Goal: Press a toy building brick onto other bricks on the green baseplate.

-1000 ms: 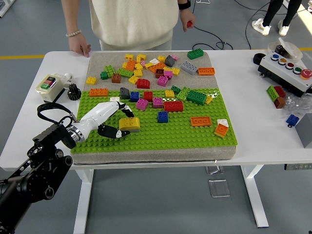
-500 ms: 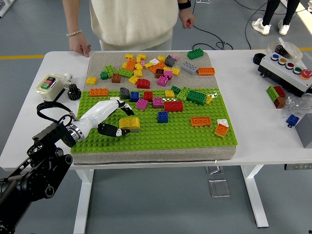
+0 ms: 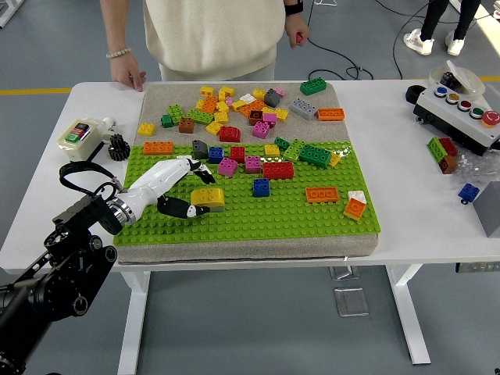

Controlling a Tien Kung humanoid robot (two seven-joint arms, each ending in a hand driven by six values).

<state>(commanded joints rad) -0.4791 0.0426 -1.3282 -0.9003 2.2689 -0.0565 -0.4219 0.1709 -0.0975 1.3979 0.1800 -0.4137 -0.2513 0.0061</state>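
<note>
The robot's left hand (image 3: 173, 190) lies low over the left part of the green baseplate (image 3: 234, 223), its thumb touching the near-left side of a yellow brick (image 3: 207, 198) and its other fingers reaching past the brick's far side, spread and not closed on it. That brick sits on the plate, apparently on a grey piece, so the press looks about done, with only the withdrawal seemingly left. The right arm is out of view.
</note>
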